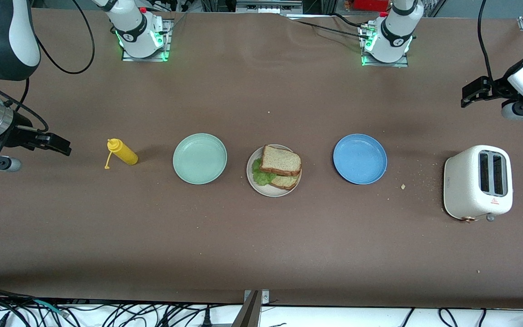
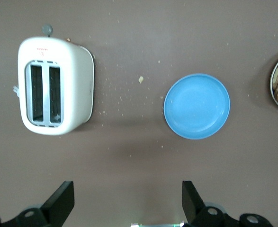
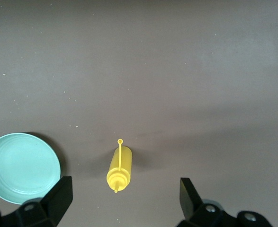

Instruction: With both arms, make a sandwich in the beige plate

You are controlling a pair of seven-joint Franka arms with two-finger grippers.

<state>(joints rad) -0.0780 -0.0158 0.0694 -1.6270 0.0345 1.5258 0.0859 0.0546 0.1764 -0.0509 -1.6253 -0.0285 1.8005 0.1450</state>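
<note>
Counts: three round plates, two bread slices, one lettuce leaf, one squeeze bottle, one toaster and two arms are seen.
Plates: a pale beige matte round plate with a low rim [image 1: 257,185] is set in the middle of the row on the brown table [image 1: 261,245]; a mint-green round plate [image 1: 199,158] is set beside it toward the right arm's end, a blue round plate [image 1: 360,159] toward the left arm's end.
Sandwich: the sandwich of two square light brown bread slices with darker crusts [image 1: 281,164] is stacked on the beige plate; a crinkled green lettuce leaf [image 1: 260,174] is seen sticking out between the slices. The top slice is skewed against the lower one.
Bottle: a yellow plastic squeeze bottle [image 1: 123,152] is set upright, beside the mint-green plate toward the right arm's end, its tethered cap dangling loose.
Toaster: a white two-slot toaster [image 1: 477,182] is set at the left arm's end of the table, with crumbs scattered between it and the blue plate.
Left gripper: the black two-finger left gripper [image 2: 128,201] is held wide, nothing gripped, over bare table at the left arm's end. The sandwich is well apart from it, with the blue plate between.
Right gripper: the black two-finger right gripper [image 3: 125,198] is held wide, nothing gripped, over the table at the right arm's end, near the bottle. The sandwich is well apart from it, with the bottle and mint-green plate between.
</note>
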